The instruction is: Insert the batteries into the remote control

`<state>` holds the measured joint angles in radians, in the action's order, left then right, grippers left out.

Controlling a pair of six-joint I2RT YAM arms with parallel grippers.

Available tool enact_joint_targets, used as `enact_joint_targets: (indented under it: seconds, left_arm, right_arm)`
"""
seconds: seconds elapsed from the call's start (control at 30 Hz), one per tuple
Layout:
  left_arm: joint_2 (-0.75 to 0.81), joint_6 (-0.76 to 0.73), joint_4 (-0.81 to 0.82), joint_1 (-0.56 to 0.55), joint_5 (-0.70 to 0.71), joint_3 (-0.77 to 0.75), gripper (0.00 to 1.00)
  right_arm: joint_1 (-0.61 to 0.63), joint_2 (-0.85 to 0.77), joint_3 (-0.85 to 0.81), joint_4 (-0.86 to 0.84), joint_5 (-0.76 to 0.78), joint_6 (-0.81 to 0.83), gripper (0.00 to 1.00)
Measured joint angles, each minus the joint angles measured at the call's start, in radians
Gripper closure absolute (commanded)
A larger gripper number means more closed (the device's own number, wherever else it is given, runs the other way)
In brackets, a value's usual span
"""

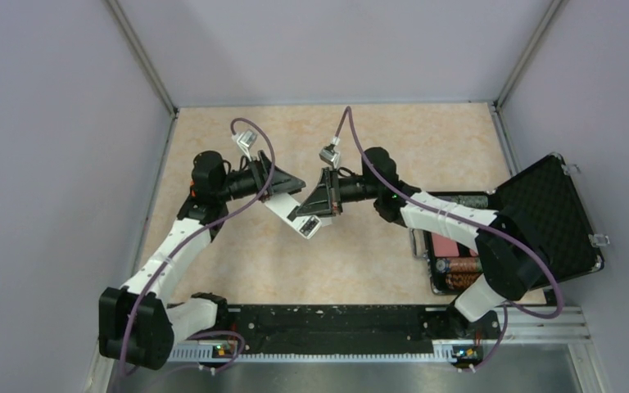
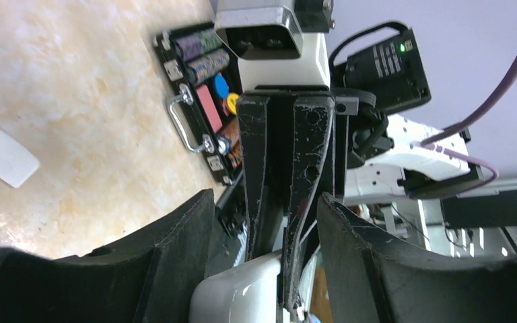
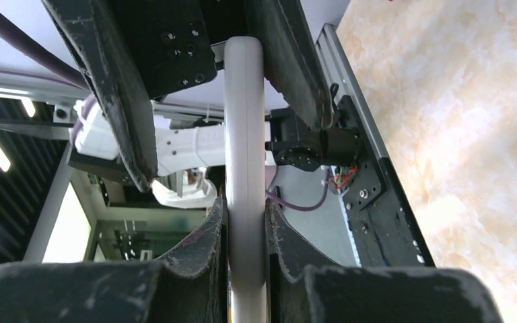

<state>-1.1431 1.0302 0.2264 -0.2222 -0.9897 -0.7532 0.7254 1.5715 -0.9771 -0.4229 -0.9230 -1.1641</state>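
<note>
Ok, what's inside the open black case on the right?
Visible in the case: striped chip rolls, a pink card deck, a blue piece, a yellow piece and a brownish roll. From above, the right arm crosses the case, so whatever lies under the arm is hidden.

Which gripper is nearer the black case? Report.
Right. The right gripper clamps the remote control mid-table, on the side toward the black case; the left gripper is open just beyond, farther away.

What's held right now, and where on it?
The right gripper clamps the remote control partway along its length; the left gripper stands open around its far end.
</note>
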Motion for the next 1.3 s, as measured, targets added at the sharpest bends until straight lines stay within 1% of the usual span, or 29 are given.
enact_joint_targets:
  seconds: [0.13, 0.23, 0.37, 0.47, 0.6, 0.77, 0.83, 0.93, 0.97, 1.07, 1.13, 1.17, 1.2, 1.27, 1.3]
  left_arm:
    - [0.060, -0.017, -0.043, -0.001, 0.097, -0.009, 0.38]
    - [0.086, -0.042, -0.085, -0.001, 0.144, -0.018, 0.38]
    - [0.107, -0.096, -0.183, 0.004, 0.179, -0.031, 0.38]
    - [0.107, -0.104, -0.213, 0.008, 0.179, -0.051, 0.39]
    - [0.106, -0.057, -0.193, 0.011, 0.169, -0.054, 0.41]
    - [0.106, 0.098, -0.029, 0.012, 0.166, 0.019, 0.50]
    - [0.106, 0.140, 0.016, 0.012, 0.171, 0.044, 0.51]
    - [0.109, 0.176, 0.038, 0.011, 0.187, 0.061, 0.51]
    - [0.114, 0.181, 0.041, 0.010, 0.193, 0.063, 0.53]
    - [0.134, 0.195, 0.043, 0.010, 0.203, 0.074, 0.68]
    - [0.144, 0.206, 0.043, 0.010, 0.214, 0.079, 0.86]
    - [0.146, 0.225, 0.048, 0.010, 0.216, 0.080, 0.98]
    - [0.148, 0.240, 0.055, 0.010, 0.219, 0.080, 1.00]
    - [0.148, 0.253, 0.062, 0.011, 0.221, 0.080, 1.00]
    - [0.148, 0.254, 0.060, 0.011, 0.221, 0.080, 1.00]
  right_arm:
    - [0.008, -0.021, 0.015, -0.049, 0.046, -0.049, 1.00]
    - [0.009, -0.036, 0.018, -0.057, 0.089, -0.060, 1.00]
    - [0.002, -0.070, 0.018, -0.052, 0.147, -0.058, 1.00]
    - [0.000, -0.098, 0.018, -0.023, 0.171, -0.045, 1.00]
    - [0.000, -0.115, 0.018, -0.012, 0.190, -0.036, 1.00]
    - [0.000, -0.114, 0.018, -0.027, 0.204, -0.050, 1.00]
    - [0.000, -0.108, 0.019, -0.027, 0.214, -0.061, 1.00]
    - [0.000, -0.099, 0.021, -0.040, 0.233, -0.082, 1.00]
    - [0.000, -0.096, 0.021, -0.048, 0.240, -0.090, 1.00]
    - [0.001, -0.085, 0.022, -0.068, 0.269, -0.112, 1.00]
    - [0.001, -0.077, 0.022, -0.083, 0.275, -0.120, 1.00]
    - [0.002, -0.072, 0.022, -0.090, 0.275, -0.122, 1.00]
    - [0.004, -0.066, 0.022, -0.101, 0.274, -0.123, 1.00]
    - [0.005, -0.061, 0.022, -0.117, 0.275, -0.129, 1.00]
    - [0.005, -0.061, 0.022, -0.116, 0.275, -0.131, 0.98]
